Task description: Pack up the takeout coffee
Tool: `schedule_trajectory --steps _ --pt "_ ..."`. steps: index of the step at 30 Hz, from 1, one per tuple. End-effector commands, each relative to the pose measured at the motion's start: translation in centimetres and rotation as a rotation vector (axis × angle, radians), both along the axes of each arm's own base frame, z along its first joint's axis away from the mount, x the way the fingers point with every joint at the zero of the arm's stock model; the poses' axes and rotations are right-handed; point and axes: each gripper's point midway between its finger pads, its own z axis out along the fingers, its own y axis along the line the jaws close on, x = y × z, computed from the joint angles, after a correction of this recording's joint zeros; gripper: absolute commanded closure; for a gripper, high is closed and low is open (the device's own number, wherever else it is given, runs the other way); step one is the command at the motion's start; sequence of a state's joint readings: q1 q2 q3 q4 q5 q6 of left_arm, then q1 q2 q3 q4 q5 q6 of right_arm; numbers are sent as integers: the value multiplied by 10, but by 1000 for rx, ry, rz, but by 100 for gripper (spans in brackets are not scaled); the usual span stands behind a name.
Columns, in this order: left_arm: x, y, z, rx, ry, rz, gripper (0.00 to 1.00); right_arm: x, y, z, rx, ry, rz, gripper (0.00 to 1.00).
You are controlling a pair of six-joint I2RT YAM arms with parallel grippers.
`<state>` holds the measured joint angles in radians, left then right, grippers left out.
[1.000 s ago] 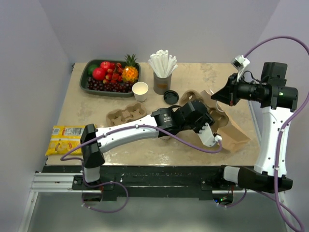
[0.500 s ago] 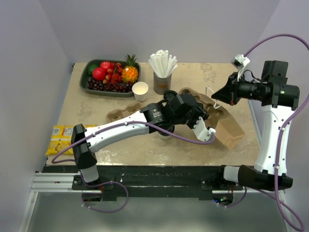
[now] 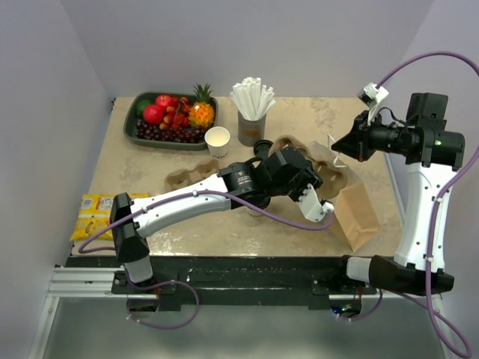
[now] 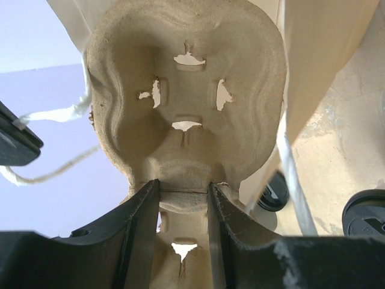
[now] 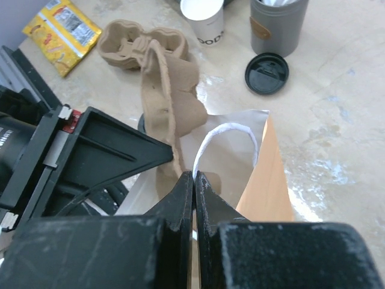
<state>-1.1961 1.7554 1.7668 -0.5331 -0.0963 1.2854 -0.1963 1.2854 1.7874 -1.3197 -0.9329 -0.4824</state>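
Left hand (image 4: 182,186) clamps the carrier (image 4: 186,90) by its middle ridge, held up at the bag (image 5: 267,174). Right hand (image 5: 194,177) pinches the bag's handle (image 5: 231,129). The coffee (image 3: 254,211) stands on the surface (image 3: 120,172) to the left of the left hand, under that arm (image 3: 194,200) and well apart from the right hand.

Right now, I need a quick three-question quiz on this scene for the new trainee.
1. True or false: the right fingers are shut on the white handle of the paper bag.
2. What do the left fingers grip? A) the grey cup of straws B) a pulp carrier C) the fruit tray
3. Fill in: the loose black lid lies flat on the ___.

Key: 1 true; 2 B; 3 table.
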Motion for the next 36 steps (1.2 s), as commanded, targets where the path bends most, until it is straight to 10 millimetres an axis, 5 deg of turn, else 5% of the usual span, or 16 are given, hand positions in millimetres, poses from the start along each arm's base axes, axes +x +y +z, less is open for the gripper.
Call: schedule_trajectory --steps 1,17,21,27,30,36 --pt "-1 15 42 -92 -15 34 100 9 -9 16 -49 -106 -65 100" --pt "3 8 27 -128 51 88 100 34 21 34 -53 -194 62 100" --pt "8 13 31 -139 42 130 100 39 30 54 -51 -255 109 100" --pt "13 16 47 -182 21 166 100 35 54 58 -103 -309 204 100" --pt "12 14 44 -170 22 160 100 37 55 42 -145 -283 233 100" --pt "7 2 -7 -95 104 145 100 22 40 -22 -311 -204 319 100"
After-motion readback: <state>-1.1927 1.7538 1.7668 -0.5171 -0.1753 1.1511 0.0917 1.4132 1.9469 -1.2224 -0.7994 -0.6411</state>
